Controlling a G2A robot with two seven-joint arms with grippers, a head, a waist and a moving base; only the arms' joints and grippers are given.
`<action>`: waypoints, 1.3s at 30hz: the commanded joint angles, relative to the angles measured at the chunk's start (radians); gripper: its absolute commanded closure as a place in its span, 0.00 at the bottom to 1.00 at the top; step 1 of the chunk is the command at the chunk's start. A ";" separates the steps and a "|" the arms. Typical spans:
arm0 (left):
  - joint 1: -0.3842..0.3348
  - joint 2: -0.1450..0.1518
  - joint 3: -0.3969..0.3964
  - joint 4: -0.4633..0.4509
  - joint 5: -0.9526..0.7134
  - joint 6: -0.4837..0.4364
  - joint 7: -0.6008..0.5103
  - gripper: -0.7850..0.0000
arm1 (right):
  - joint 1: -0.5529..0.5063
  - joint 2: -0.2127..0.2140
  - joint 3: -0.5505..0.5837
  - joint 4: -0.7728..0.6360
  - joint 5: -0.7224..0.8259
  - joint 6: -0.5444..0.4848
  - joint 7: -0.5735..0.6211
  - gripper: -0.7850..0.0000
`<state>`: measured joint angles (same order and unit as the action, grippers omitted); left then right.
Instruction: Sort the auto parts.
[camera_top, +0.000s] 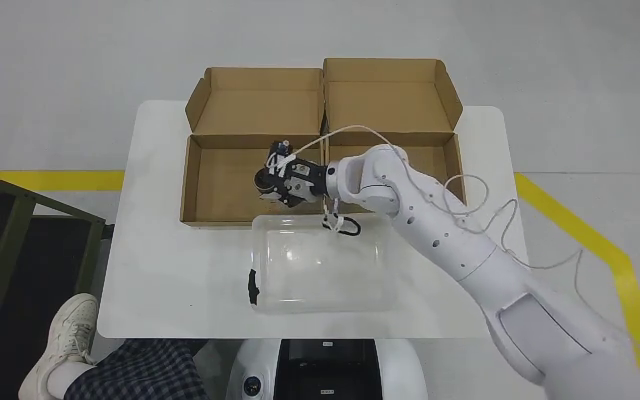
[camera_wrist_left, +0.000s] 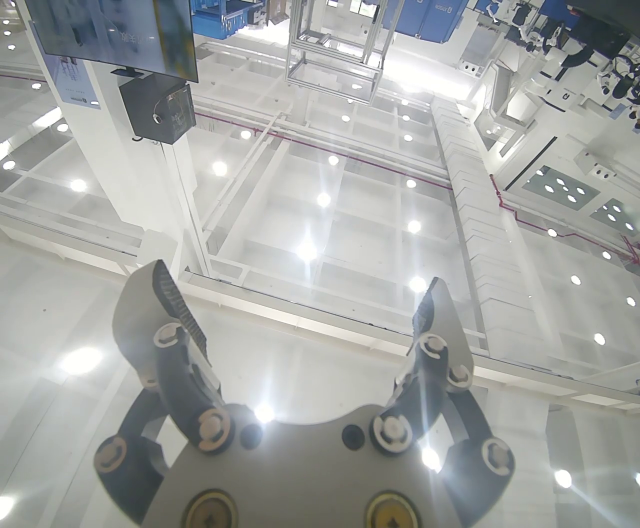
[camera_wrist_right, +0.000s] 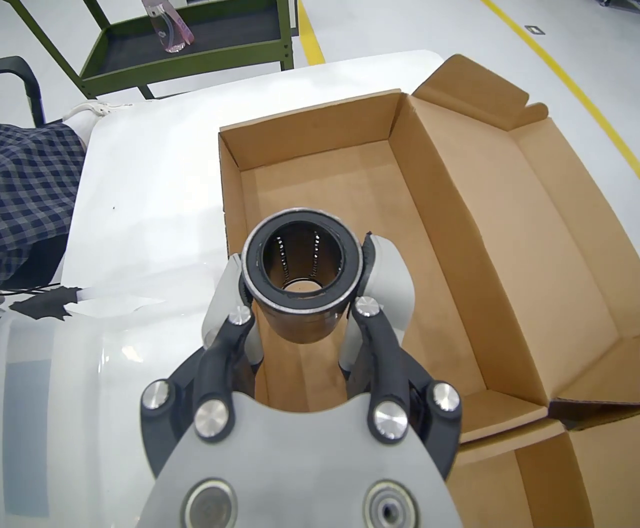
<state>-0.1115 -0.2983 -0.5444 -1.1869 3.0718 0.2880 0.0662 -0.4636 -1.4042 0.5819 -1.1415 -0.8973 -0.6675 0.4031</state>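
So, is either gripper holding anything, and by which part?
The right gripper grips a metal sleeve by its round sides; the left gripper is open and empty.

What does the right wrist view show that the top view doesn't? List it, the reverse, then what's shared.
Right wrist: the bearing has a hollow bore with ball rows inside; a pink bottle stands beyond the table. Top: the right arm and the whole clear bin. Shared: the right gripper shut on the bearing over a cardboard box.
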 joint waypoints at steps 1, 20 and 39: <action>0.000 0.000 0.000 0.000 0.000 0.000 0.000 0.00 | 0.010 -0.010 -0.010 0.025 0.003 -0.002 -0.004 1.00; 0.000 0.000 0.000 0.000 0.000 0.000 0.000 0.00 | 0.074 -0.104 -0.083 0.237 -0.021 -0.006 0.001 0.91; 0.000 0.000 0.000 0.000 0.000 0.000 0.000 0.00 | 0.094 -0.153 -0.091 0.312 -0.085 -0.006 0.011 0.61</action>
<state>-0.1115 -0.2983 -0.5444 -1.1869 3.0718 0.2880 0.0662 -0.3694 -1.5557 0.4900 -0.8336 -0.9813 -0.6722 0.4150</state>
